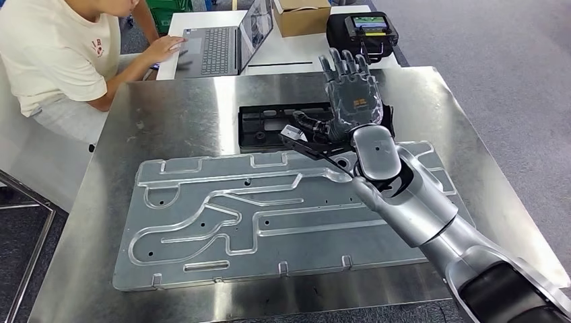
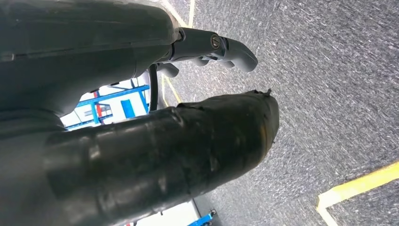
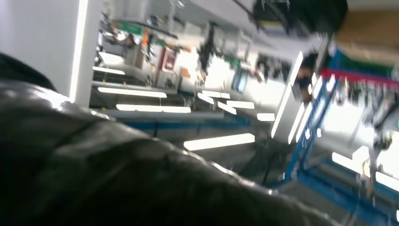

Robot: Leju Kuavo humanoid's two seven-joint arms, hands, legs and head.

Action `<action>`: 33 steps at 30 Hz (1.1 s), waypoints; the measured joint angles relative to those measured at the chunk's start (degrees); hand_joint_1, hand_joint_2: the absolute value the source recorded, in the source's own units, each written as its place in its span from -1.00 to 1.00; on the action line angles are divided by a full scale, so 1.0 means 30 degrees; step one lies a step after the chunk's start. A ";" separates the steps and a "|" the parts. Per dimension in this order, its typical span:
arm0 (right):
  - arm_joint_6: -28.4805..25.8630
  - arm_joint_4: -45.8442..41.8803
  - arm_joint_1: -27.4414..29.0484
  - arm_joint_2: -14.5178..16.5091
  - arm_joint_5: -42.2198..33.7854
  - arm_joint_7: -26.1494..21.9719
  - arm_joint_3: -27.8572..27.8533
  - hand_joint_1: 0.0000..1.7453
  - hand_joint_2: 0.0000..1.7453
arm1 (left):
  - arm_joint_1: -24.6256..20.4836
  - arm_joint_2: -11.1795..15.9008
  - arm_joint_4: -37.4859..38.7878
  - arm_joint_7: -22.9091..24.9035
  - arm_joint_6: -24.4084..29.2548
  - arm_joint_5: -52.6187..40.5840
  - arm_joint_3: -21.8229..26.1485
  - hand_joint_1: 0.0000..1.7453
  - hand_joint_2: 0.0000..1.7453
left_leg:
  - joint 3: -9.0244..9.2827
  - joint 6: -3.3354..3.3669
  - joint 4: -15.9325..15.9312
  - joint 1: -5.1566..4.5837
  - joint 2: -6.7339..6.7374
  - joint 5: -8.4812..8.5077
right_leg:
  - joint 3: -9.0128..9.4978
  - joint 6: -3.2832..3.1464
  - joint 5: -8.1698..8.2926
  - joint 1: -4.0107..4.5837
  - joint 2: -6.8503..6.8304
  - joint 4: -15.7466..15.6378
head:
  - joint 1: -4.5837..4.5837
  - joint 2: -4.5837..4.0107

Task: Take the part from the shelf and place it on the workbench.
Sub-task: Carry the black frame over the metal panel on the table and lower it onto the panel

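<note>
A black plastic part [image 1: 266,128] lies flat on the steel workbench [image 1: 168,111], just behind a large machined aluminium plate [image 1: 256,215]. My right hand [image 1: 351,94] is raised over the part's right end, fingers straight and apart, pointing away from me. Its thumb reaches left above the part, and nothing is in its grasp. The part's right end is hidden behind the hand and wrist. In the left wrist view my left hand [image 2: 207,94] hangs over grey carpet, with fingers [image 2: 221,47] and thumb apart and holding nothing.
A person [image 1: 60,54] sits at the far left typing on a laptop [image 1: 225,40] on a white table behind the workbench. A cardboard box [image 1: 301,15] and a black device case [image 1: 361,30] stand there too. Carpet floor lies to the right.
</note>
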 joint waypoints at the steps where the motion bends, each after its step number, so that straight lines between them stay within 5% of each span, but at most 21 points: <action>1: -0.0675 -0.0236 0.0211 -0.0004 0.0480 -0.0038 -0.0040 -1.00 -1.00 | 0.0001 -0.0009 0.0000 0.0124 0.0002 -0.0004 0.0000 -1.00 -1.00 | -0.0007 0.0023 0.0026 -0.0018 0.0001 -0.0015 | 0.0009 0.0039 0.0011 -0.0028 0.0004 -0.0032 | 0.0002 0.0000; 5: -0.2292 -0.1252 0.1271 -0.0002 0.2245 -0.0286 -0.0368 -1.00 -1.00 | 0.0011 -0.0096 0.0000 0.0867 0.0191 -0.0033 -0.0002 -1.00 -1.00 | 0.0102 0.0190 -0.0140 0.0044 0.0033 0.0147 | 0.0085 0.0225 0.0026 -0.0063 0.0033 -0.0060 | -0.0004 0.0000; 7: -0.2423 -0.1514 0.1748 -0.0002 0.2579 -0.0517 -0.0650 -1.00 -1.00 | 0.0006 -0.0173 0.0000 0.1178 0.0584 -0.0051 -0.0024 -1.00 -1.00 | 0.0249 0.0331 -0.0460 0.0161 0.0096 0.0313 | -0.0257 0.0250 -0.0719 -0.0012 0.0025 0.0859 | 0.0004 -0.0004; 9: -0.2438 -0.1712 0.2278 -0.0002 0.2604 -0.0815 -0.0865 -1.00 -1.00 | 0.0020 -0.0242 0.0000 0.1422 0.1052 -0.0060 -0.0094 -1.00 0.00 | 0.0272 0.0386 -0.0547 0.0184 0.0140 0.0373 | -0.1219 0.0269 -0.1967 -0.0003 -0.0006 0.3085 | 0.0006 -0.0002; 11: -0.2401 -0.1998 0.2931 -0.0005 0.2520 -0.1129 -0.0918 -1.00 -1.00 | 0.0033 -0.0304 0.0000 0.1645 0.1437 -0.0060 -0.0160 -1.00 1.00 | 0.0237 0.0383 -0.0489 0.0181 0.0149 0.0363 | -0.2000 0.0297 -0.2477 -0.0027 -0.0033 0.4879 | 0.0004 0.0002; 13: -0.2381 -0.2430 0.3521 -0.0013 0.2344 -0.1293 -0.0920 -1.00 -1.00 | 0.0043 -0.0375 0.0000 0.1883 0.1662 -0.0058 -0.0173 -1.00 1.00 | 0.0213 0.0341 -0.0367 0.0181 0.0139 0.0312 | -0.1666 0.0262 -0.1601 -0.0039 -0.0059 0.4225 | 0.0006 0.0000; 16: -0.2067 -0.3255 0.4036 -0.0020 0.1585 -0.1337 -0.0938 -1.00 -1.00 | 0.0071 -0.0490 0.0000 0.2124 0.1805 -0.0045 -0.0168 -1.00 1.00 | 0.0064 0.0165 -0.0065 0.0154 0.0136 0.0148 | -0.0067 0.0079 -0.0147 0.0032 -0.0054 0.0955 | 0.0002 -0.0002; 20: -0.1676 -0.4223 0.4593 -0.0060 0.0463 -0.1377 -0.0987 -1.00 -1.00 | 0.0099 -0.0588 0.0004 0.2146 0.1947 -0.0038 -0.0168 -1.00 1.00 | -0.0149 -0.0136 0.0144 0.0134 0.0099 0.0145 | 0.0144 -0.0183 -0.0056 0.0068 -0.0085 0.0123 | 0.0006 0.0000; 22: -0.1645 -0.4673 0.4804 -0.0069 0.0134 -0.1439 -0.0987 -1.00 -1.00 | 0.0124 -0.0626 0.0005 0.2098 0.2013 -0.0036 -0.0168 -1.00 1.00 | -0.0444 -0.0402 0.0819 0.0169 0.0142 -0.0514 | 0.0098 -0.0435 0.0138 -0.0061 -0.0156 -0.0076 | -0.0005 0.0000; 25: -0.1611 -0.5247 0.5213 -0.0117 -0.0305 -0.1612 -0.0982 -1.00 -1.00 | 0.0135 -0.0650 0.0005 0.1990 0.2078 -0.0036 -0.0166 -1.00 1.00 | -0.1580 -0.0842 0.3907 0.0461 0.0280 -0.2449 | -0.0145 -0.0577 0.0371 -0.0139 -0.0289 -0.0136 | -0.0016 -0.0004; 27: -0.1607 -0.5596 0.5573 -0.0224 -0.0498 -0.1816 -0.0969 -1.00 -1.00 | 0.0135 -0.0654 0.0004 0.1947 0.2108 -0.0036 -0.0162 -1.00 1.00 | -0.1762 -0.1058 0.4958 0.0673 0.0361 -0.2693 | -0.0344 -0.0510 0.0478 -0.0179 -0.0385 -0.0071 | -0.0015 -0.0002; 31: -0.1716 -0.6442 0.6021 -0.0570 -0.0472 -0.2086 -0.0942 -1.00 -1.00 | 0.0154 -0.0669 0.0005 0.1927 0.2178 -0.0034 -0.0151 -1.00 1.00 | 0.0799 -0.1276 0.0850 0.0862 0.0378 -0.0937 | -0.0670 -0.0236 0.0641 -0.0327 -0.0456 0.0161 | -0.0016 0.0000; 33: -0.1744 -0.6838 0.6195 -0.0754 -0.0505 -0.2197 -0.0886 -1.00 -1.00 | 0.0148 -0.0681 0.0002 0.1929 0.2195 -0.0035 -0.0146 -1.00 1.00 | 0.1235 -0.1183 -0.0125 0.0756 0.0332 -0.0865 | -0.0768 0.0058 0.0836 -0.0322 -0.0454 0.0140 | -0.0009 0.0000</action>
